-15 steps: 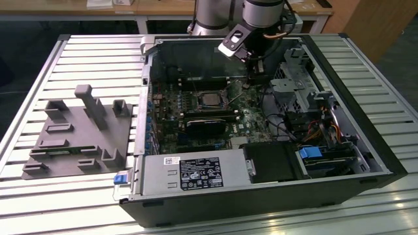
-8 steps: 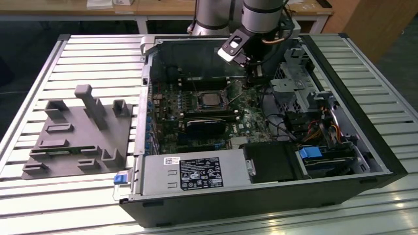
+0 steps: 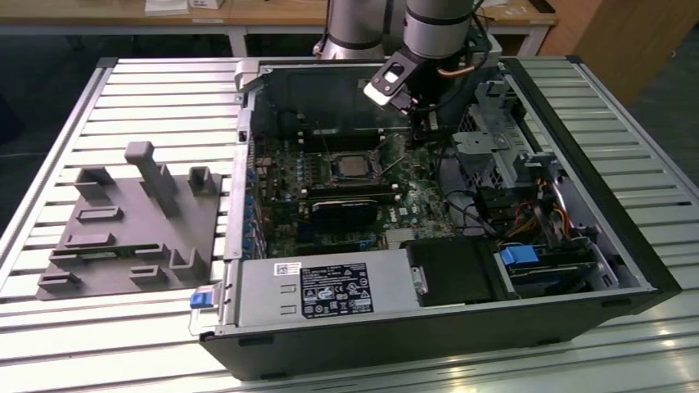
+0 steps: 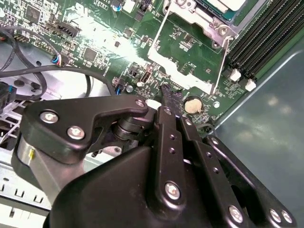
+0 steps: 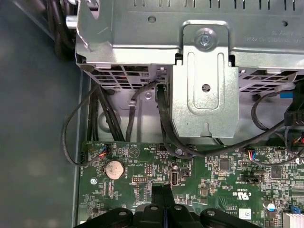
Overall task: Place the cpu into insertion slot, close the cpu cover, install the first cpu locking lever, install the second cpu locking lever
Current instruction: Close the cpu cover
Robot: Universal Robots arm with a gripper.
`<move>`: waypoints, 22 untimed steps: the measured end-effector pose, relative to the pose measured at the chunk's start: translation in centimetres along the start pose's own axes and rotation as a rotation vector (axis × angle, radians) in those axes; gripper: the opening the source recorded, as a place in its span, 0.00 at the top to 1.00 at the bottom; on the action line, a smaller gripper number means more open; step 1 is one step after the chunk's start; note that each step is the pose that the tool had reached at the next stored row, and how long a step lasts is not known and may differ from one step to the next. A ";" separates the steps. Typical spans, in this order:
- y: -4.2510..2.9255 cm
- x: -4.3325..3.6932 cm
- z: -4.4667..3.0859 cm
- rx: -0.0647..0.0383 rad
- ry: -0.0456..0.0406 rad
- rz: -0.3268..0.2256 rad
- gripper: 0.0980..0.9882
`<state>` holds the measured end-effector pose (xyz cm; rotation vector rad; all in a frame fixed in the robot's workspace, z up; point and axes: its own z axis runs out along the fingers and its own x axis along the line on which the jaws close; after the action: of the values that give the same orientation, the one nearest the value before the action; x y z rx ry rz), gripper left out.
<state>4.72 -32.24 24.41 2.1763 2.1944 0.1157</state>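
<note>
The cpu (image 3: 352, 164) lies flat in the socket on the green motherboard, its silver top showing; one corner of it (image 4: 223, 5) appears in the second wrist view. The silvery cpu cover (image 4: 192, 21) seems to lie down around it. Thin wire locking levers (image 4: 159, 31) (image 4: 222, 64) stick up and out from the socket over the board; they are not latched. My gripper (image 3: 428, 131) hangs over the board to the exterior view's right of the socket. Its black fingers (image 4: 170, 92) (image 5: 164, 194) are pressed together in both wrist views, with nothing between them.
A coin battery (image 5: 114, 169) and small connectors lie on the board close to the fingertips. A metal drive cage (image 5: 204, 85) with black cables (image 5: 114, 118) stands beyond them. Memory slots (image 4: 266, 38) flank the socket. A grey fixture block (image 3: 131, 221) sits outside the case.
</note>
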 end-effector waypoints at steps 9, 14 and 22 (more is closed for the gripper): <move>0.13 -0.01 0.12 0.119 0.0009 0.002 1.00; 0.12 0.00 0.12 0.122 0.0008 0.002 1.00; -1.53 0.01 0.00 0.117 0.0009 0.002 1.00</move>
<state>3.20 -32.24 24.28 2.2379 2.2538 -0.0125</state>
